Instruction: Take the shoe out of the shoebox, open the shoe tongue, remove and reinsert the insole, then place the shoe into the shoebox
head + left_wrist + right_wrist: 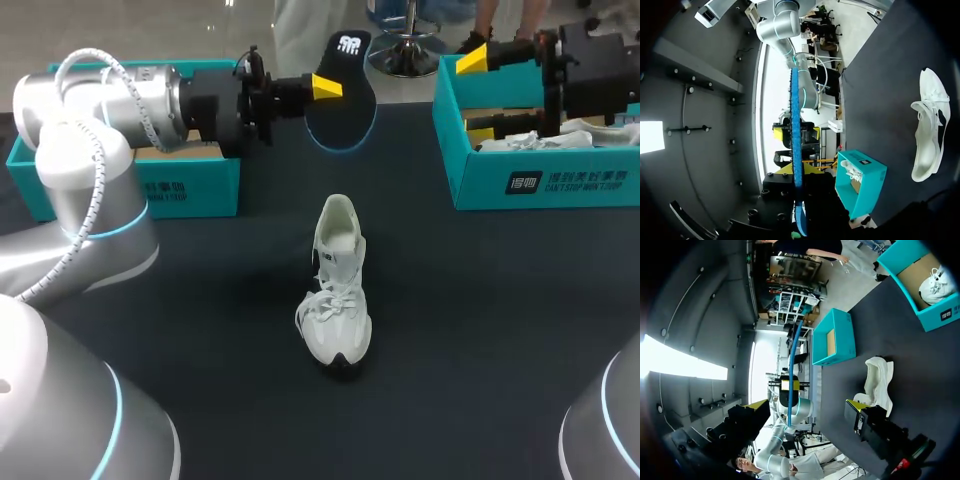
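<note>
Progress midway: white laced sneaker [337, 290] out at centre, left gripper [325, 88] pinching its removed black blue-edged insole [345, 112], right gripper [477, 97] spread above right teal cardboard shoebox [540, 185]; reinsertion, boxing left.

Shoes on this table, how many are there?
2. One white shoe stands on the table; a second shoe lies inside the right teal box. The left box could hide more.
</note>
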### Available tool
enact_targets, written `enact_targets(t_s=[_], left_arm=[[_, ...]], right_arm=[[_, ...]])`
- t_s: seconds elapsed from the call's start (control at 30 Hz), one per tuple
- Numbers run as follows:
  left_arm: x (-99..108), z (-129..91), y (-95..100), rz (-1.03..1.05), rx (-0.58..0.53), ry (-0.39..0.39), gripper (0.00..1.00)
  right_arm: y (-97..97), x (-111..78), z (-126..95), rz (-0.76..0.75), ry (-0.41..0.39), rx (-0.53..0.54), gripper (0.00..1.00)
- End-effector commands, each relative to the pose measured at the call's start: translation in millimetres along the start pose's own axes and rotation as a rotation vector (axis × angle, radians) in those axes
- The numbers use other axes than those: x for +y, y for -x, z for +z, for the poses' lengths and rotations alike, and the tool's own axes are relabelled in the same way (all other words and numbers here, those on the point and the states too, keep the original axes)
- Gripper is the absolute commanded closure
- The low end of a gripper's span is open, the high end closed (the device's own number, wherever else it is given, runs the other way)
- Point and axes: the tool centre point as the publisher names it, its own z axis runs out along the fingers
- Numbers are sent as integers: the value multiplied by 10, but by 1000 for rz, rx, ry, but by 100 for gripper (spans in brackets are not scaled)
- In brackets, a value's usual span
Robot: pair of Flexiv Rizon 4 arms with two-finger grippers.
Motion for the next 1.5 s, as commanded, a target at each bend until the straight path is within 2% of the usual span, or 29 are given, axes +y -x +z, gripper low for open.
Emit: enact_targets(t_s=[0.03, 0.37, 0.4, 0.53, 0.57, 0.67, 0.87, 1.03, 1.07, 1.5], left_arm=[[9, 0, 3, 1, 2, -3, 100], [9, 0, 3, 1, 2, -3, 100], [-3, -3, 12, -128, 14, 9, 100], [-69, -54, 50, -379, -15, 55, 100], [-81, -59, 41, -486, 31, 66, 100], [-142, -75, 7, -658, 68, 76, 100], [-163, -124, -117, -1011, -10, 77, 100], [-200, -156, -150, -1271, -1, 100, 100], [-223, -167, -143, -1278, 25, 105, 100], [-223, -167, -143, -1278, 25, 105, 100]], right_arm=[[-3, 3, 16, 1, 1, -3, 0], [-3, 3, 16, 1, 1, -3, 0], [-3, 3, 16, 1, 1, -3, 0], [-3, 3, 16, 1, 1, -3, 0], [-3, 3, 16, 1, 1, -3, 0], [-3, 3, 16, 1, 1, -3, 0], [-3, 3, 16, 1, 1, -3, 0], [-3, 3, 16, 1, 1, -3, 0], [-3, 3, 16, 1, 1, -3, 0], [-3, 3, 16, 1, 1, -3, 0]])
